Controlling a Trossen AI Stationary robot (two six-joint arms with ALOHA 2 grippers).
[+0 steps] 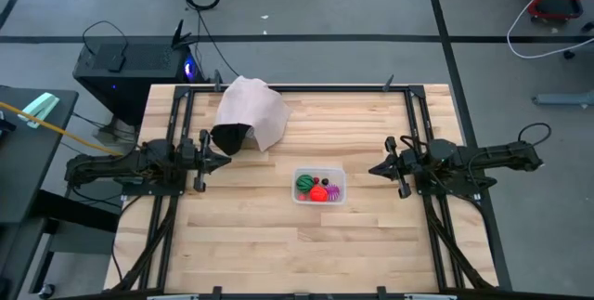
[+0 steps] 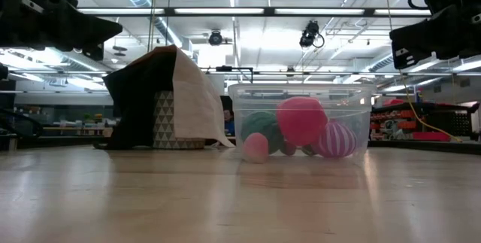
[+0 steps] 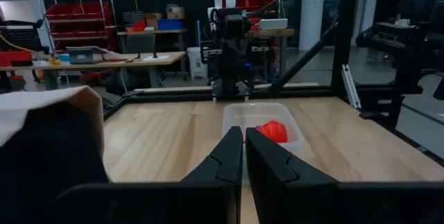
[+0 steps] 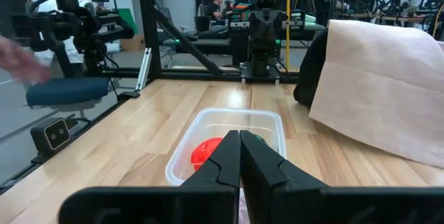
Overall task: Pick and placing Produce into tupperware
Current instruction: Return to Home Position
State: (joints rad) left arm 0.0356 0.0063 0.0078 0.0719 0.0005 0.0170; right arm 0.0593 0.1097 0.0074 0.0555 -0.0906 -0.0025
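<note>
The clear tupperware stands on the table's middle; it also shows in the low view and both wrist views. Inside lie toy produce: a green piece, a red piece, a magenta-purple striped piece and a small dark one. My left gripper hangs shut and empty above the table, left of the tub. My right gripper hangs shut and empty to the tub's right.
A pale pinkish-white and black cloth lies draped over a patterned container on the table's far left part, close to my left gripper. Black frame rails run along the table's edges. Bare wood lies in front of the tub.
</note>
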